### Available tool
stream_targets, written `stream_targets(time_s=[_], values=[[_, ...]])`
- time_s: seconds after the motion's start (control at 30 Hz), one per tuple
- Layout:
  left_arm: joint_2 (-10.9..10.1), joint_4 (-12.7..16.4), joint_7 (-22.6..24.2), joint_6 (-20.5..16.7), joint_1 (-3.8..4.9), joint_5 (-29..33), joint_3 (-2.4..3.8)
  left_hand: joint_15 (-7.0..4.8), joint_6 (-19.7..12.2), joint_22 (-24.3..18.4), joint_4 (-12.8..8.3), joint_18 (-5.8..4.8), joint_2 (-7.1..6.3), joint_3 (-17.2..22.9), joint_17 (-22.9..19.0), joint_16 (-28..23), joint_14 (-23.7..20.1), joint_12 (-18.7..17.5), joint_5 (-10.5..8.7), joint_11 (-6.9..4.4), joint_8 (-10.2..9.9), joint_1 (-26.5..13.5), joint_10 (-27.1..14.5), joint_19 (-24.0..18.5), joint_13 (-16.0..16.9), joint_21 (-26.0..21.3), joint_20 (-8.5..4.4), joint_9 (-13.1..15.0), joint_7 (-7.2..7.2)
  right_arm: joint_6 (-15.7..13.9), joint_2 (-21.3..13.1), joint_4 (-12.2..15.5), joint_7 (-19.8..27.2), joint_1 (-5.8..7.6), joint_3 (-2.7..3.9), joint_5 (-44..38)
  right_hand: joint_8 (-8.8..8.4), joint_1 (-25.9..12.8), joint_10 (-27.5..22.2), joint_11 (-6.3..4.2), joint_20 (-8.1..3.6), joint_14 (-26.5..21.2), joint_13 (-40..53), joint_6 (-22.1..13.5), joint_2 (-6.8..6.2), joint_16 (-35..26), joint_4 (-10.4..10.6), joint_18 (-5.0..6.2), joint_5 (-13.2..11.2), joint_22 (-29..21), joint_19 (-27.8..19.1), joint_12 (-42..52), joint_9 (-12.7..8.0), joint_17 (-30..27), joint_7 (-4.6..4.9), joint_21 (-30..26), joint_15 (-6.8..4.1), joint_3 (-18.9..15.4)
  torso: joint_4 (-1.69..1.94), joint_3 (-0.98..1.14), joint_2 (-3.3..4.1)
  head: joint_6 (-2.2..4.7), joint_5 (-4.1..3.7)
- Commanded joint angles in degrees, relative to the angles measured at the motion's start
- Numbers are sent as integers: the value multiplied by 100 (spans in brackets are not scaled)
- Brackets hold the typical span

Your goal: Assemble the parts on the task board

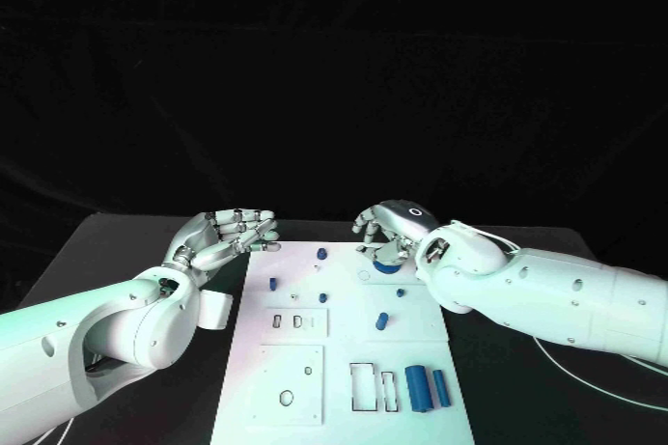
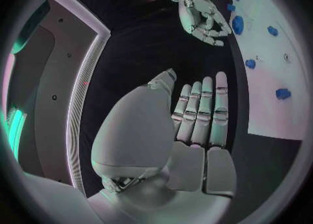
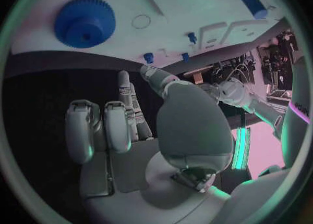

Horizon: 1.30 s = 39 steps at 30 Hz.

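Right now the task board (image 1: 299, 368) sits mid-table w/ blue parts on it; left hand (image 1: 230, 235) empty, fingers apart, beside board's far-left corner; right hand (image 1: 390, 228) curled, holding nothing, over blue gear (image 3: 85, 22).

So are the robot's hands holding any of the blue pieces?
No. The left hand is bare with its fingers straight, and the right hand hangs over the blue gear with nothing in it.
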Motion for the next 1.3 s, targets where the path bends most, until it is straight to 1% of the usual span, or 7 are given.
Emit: stream_targets(time_s=[0.03,0.07,0.1,0.17,0.3,0.73,1.3], values=[[10,-7,16,105,10,48,5,4,-17,7,-6,63,-2,26,7,-35,-16,-29,-17,23,-34,50,8,46,-8,25,-1,3,31,448,-364,268,-82,41,7,967,65,38,734,-165,-105,259,468,23,-142,94,-25,-132,126,619,134,685,42,114,-138,120,-172,-154,-65,16,-53,12,-13],[11,-11,14,108,10,49,5,4,-17,7,-6,63,-2,26,7,-35,-16,-29,-17,23,-34,50,8,46,-8,25,-1,3,31,523,-444,308,-98,48,8,1076,83,27,780,-190,-142,272,684,-9,-159,127,-15,-146,148,675,169,924,59,172,-157,157,-198,-218,-71,19,-58,12,-12],[13,-16,13,112,10,50,5,4,-17,7,-6,63,-2,26,7,-35,-16,-29,-17,23,-34,50,8,46,-8,25,-1,3,31,620,-539,350,-117,56,9,1205,240,24,469,-203,-224,306,2885,-185,-93,239,73,-176,187,794,235,3054,182,362,-173,231,-211,-419,-77,23,-62,12,-11],[19,-27,9,122,10,52,4,4,-17,7,-6,63,-2,26,7,-35,-16,-29,-17,23,-34,50,8,46,-8,25,-1,3,31,792,-706,408,-153,68,11,1419,366,26,610,-172,-156,371,4626,-353,-72,406,142,-210,261,941,328,4830,271,692,-145,325,-183,-543,-91,32,-67,9,-9],[36,-53,3,137,9,53,4,4,-17,7,-6,63,-2,26,7,-35,-16,-29,-17,23,-34,50,8,46,-8,25,-1,3,31,949,-868,442,-194,78,12,1614,634,27,949,-94,-101,433,6456,-607,-43,603,307,-260,448,1159,472,6663,419,1107,-80,465,-98,-744,-113,47,-70,6,-1],[67,-103,-18,174,8,54,3,4,-16,8,-11,63,-2,32,9,-37,-18,-31,-17,22,-34,57,11,45,-8,27,-2,4,27,878,-602,123,-217,-21,-14,1548,885,104,1243,-13,-20,515,7153,-875,-3,792,468,-319,456,1382,627,7352,507,1579,-15,614,-36,-936,-90,48,-51,-38,25],[76,-118,-27,190,8,54,3,4,-16,8,-11,63,-2,32,9,-37,-18,-31,-17,22,-34,57,11,45,-8,27,-2,4,27,797,-164,-316,-254,-78,-49,1439,913,146,1253,0,-8,521,7186,-924,35,806,489,-318,451,1381,625,7386,508,1612,-2,613,-23,-943,-63,61,-19,-49,24]])
